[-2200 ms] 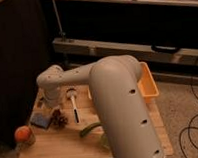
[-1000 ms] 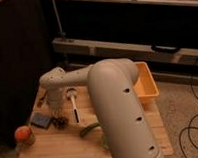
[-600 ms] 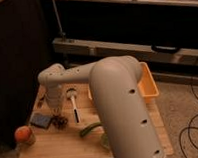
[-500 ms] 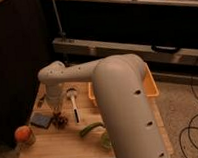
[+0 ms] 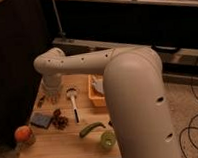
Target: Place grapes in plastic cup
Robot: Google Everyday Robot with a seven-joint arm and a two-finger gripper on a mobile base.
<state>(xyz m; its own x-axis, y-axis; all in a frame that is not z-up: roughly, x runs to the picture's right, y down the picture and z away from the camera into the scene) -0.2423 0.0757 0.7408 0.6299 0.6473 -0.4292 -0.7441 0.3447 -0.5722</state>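
The grapes (image 5: 58, 119) are a small dark red-purple bunch lying on the wooden table (image 5: 61, 145), left of centre. The plastic cup (image 5: 108, 139) is light green and stands near the table's front edge, next to my arm's big forearm link. My gripper (image 5: 53, 97) hangs from the wrist at the table's back left, above and a little behind the grapes, apart from them. Nothing shows in it. The cup is well to the right and in front of the gripper.
An orange fruit (image 5: 23, 133) sits at the front left corner. A blue flat object (image 5: 41, 120) lies beside the grapes. A white-handled utensil (image 5: 73, 104), a green long vegetable (image 5: 91, 128) and a yellow-orange bin (image 5: 95, 92) are also on the table. Dark shelving stands behind.
My arm has shifted slightly and the gripper sits a bit higher and further back than before. The grapes lie in the same spot on the table.
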